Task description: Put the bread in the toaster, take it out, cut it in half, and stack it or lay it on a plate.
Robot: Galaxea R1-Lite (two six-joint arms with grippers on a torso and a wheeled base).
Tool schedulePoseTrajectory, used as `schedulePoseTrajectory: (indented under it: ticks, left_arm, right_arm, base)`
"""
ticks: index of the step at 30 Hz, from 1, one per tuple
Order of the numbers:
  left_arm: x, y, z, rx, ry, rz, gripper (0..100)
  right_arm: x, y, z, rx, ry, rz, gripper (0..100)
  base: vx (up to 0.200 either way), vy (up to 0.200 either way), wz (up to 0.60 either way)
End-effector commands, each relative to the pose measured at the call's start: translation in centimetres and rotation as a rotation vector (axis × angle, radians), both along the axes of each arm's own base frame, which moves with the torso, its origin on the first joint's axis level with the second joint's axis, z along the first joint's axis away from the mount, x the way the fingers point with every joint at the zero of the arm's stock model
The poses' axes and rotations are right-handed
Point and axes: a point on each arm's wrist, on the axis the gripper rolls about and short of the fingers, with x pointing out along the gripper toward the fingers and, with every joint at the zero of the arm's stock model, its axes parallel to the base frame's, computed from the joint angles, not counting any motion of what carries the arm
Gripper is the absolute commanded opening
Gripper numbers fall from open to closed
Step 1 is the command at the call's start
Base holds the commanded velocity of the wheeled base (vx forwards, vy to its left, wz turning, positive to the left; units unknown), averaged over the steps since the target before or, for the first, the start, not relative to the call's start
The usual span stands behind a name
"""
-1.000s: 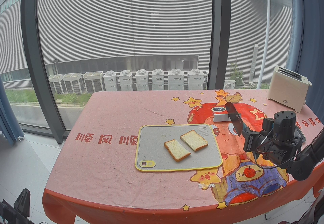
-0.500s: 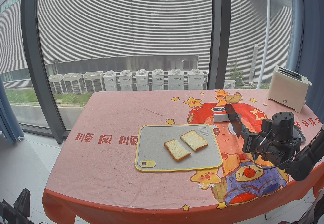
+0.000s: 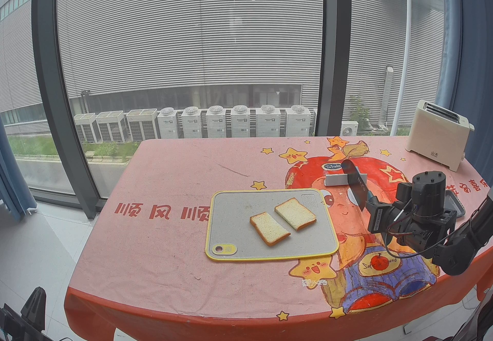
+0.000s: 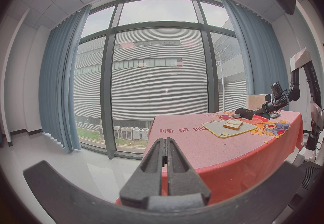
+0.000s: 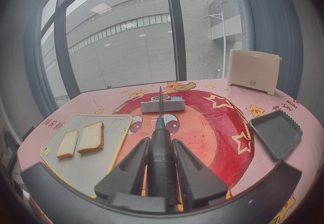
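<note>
2 bread halves (image 3: 269,228) lie cut on the board (image 3: 231,219) | my right hand (image 5: 160,142) pinches the knife (image 3: 355,183) near its rest (image 3: 336,179) | left hand (image 4: 165,154) pressed together | next, I judge: park knife, move halves to plate (image 5: 275,132)
</note>
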Motion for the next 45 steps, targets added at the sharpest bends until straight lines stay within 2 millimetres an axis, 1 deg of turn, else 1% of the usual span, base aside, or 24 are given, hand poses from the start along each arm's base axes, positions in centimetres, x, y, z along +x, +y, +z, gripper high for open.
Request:
schedulePoseTrajectory:
  ticks: [1,25,26,45]
  left_arm:
    - [0.08,0.00,-0.50,0.000,0.011,0.000,0]
    - [0.05,0.00,-0.46,0.000,0.007,0.000,0]
    - [0.05,0.00,-0.46,0.000,0.007,0.000,0]
    - [0.07,0.00,-0.46,0.000,0.009,0.000,0]
  right_arm:
    - [0.01,0.00,-0.09,-0.001,0.003,-0.001,0]
    - [-0.06,0.06,-0.14,-0.003,0.006,0.002,0]
    - [-0.06,0.06,-0.14,-0.003,0.006,0.002,100]
    - [-0.20,0.08,0.45,0.003,-0.016,0.002,100]
  base:
    - [0.000,0.000,0.00]
    - [0.000,0.000,0.00]
    - [0.000,0.000,0.00]
    - [0.000,0.000,0.00]
